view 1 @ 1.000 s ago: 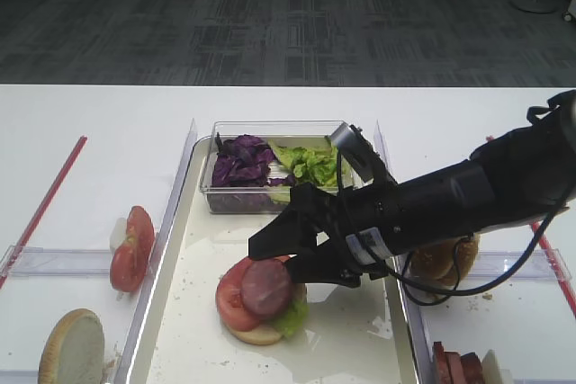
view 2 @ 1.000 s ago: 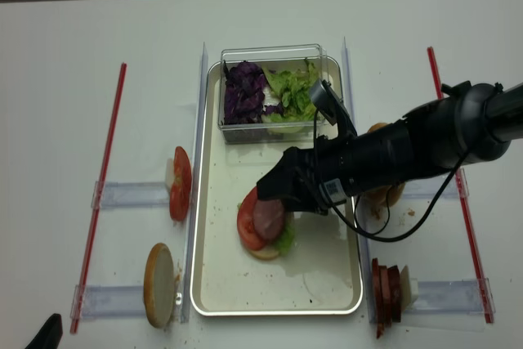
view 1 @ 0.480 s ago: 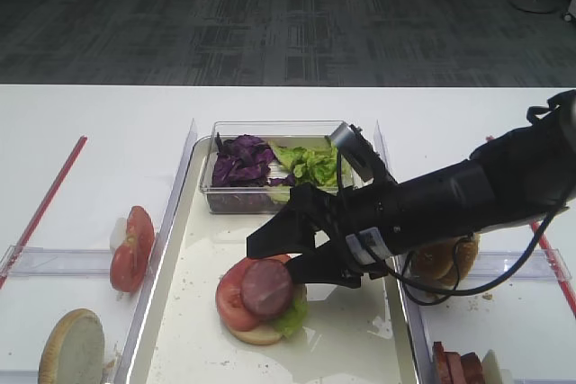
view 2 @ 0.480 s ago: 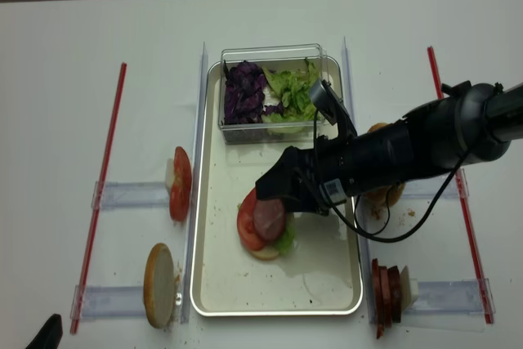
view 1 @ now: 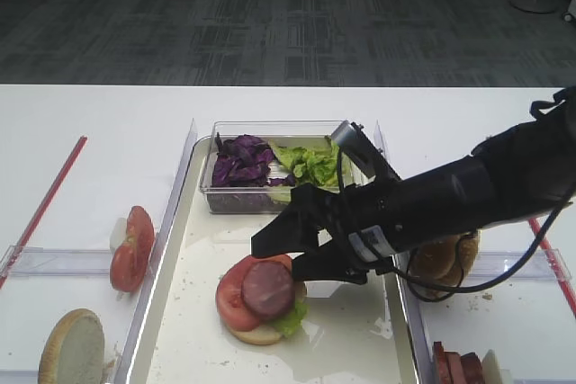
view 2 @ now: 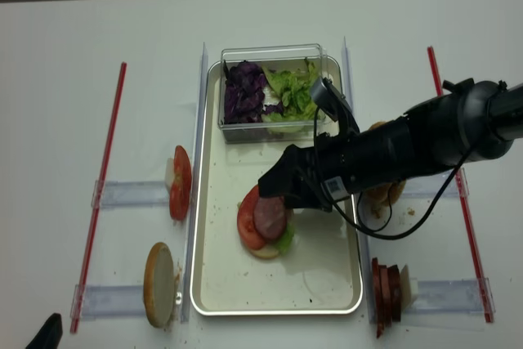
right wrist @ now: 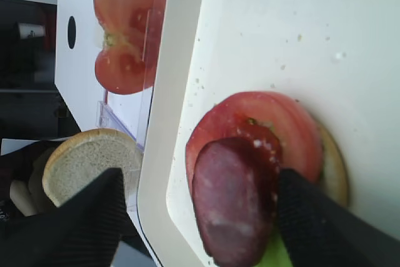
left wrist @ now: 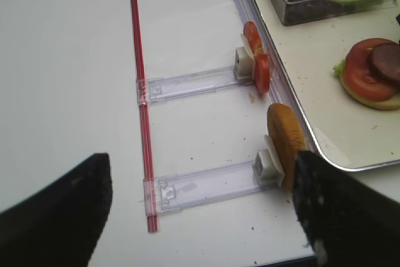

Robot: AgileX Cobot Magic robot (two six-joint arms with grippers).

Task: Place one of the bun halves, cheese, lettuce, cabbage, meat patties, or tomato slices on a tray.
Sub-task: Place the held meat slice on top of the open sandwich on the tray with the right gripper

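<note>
I am working in what looks like a lab or office test room: a plain white bench (view 1: 99, 114) marked off with thin red strips (view 2: 102, 185) and clear plastic holder rails (left wrist: 187, 82), standing on dark grey patterned carpet tiles (view 1: 270, 15).

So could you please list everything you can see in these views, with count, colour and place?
tray: one, cream-white, centre of table.
stack: bun base, lettuce, tomato, meat patty on top; on the tray.
clear box: one, at tray's far end, holding purple cabbage and green lettuce.
tomato slices: red, in left upper holder.
bun half: one, golden-brown, in left lower holder.
meat patties: reddish-brown, in right lower holder.
right hand: black, open, just above the stack.
left hand: black, open, over bare table.
</note>
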